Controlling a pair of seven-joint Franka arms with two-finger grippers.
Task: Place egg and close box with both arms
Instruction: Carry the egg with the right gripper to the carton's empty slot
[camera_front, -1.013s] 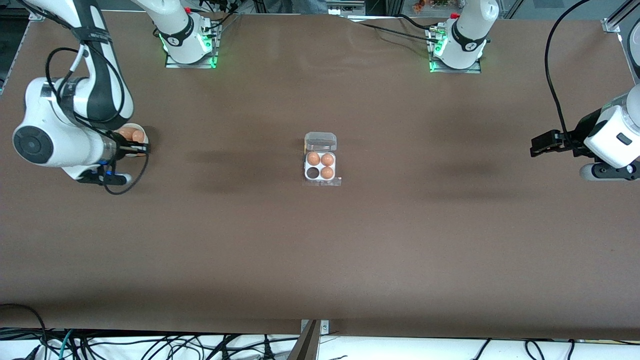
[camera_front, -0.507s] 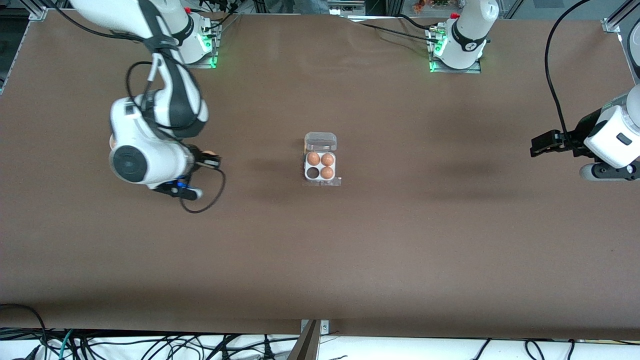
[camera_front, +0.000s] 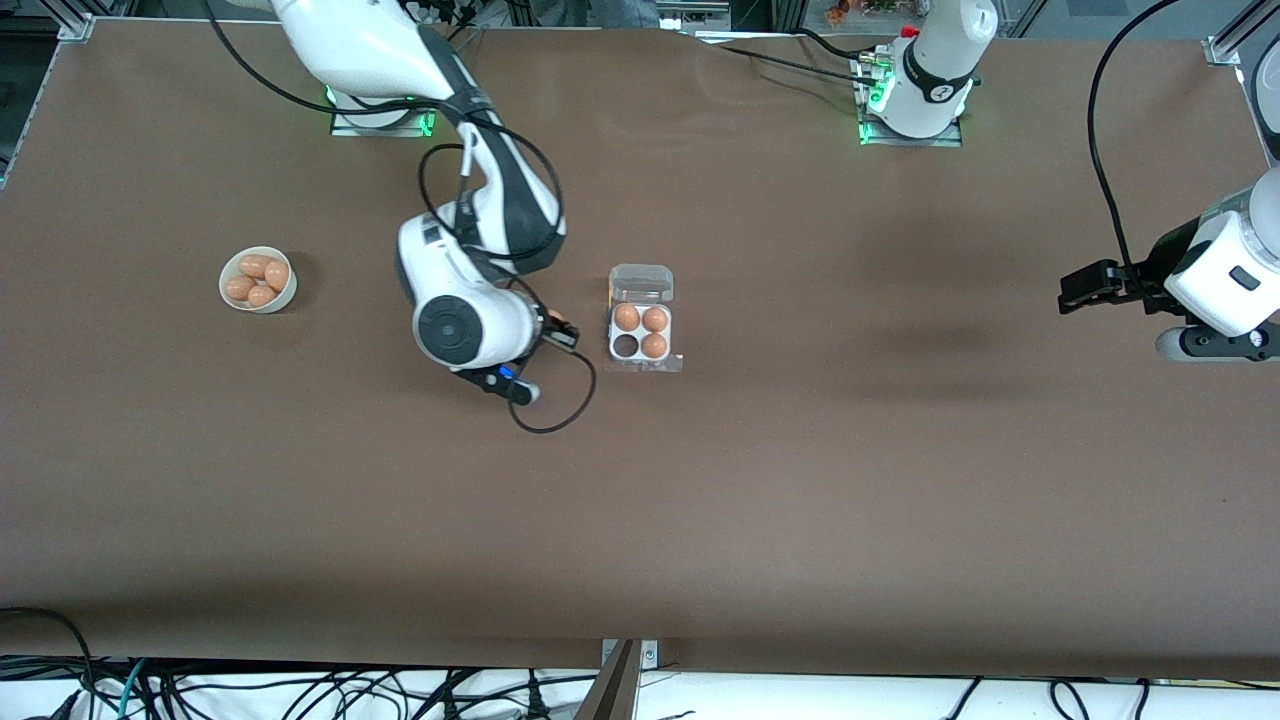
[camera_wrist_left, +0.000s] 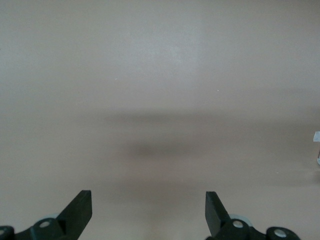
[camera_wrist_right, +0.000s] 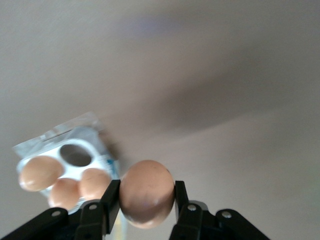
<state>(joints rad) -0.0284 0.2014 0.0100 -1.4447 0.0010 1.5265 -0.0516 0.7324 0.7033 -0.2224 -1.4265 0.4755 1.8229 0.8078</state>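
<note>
- One brown egg (camera_wrist_right: 147, 193) sits clamped in the right gripper (camera_front: 560, 333), over the table (camera_front: 800, 480) just beside the box (camera_front: 641, 333).
- Box at mid-table: lid open, three eggs, one empty cell (camera_front: 626, 346).
- Left gripper (camera_front: 1080, 287) waits, fingers apart, at its own end.

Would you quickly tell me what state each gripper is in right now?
Left gripper: open, empty, waiting over the table's end.
Right gripper: shut on an egg, beside the box.
</note>
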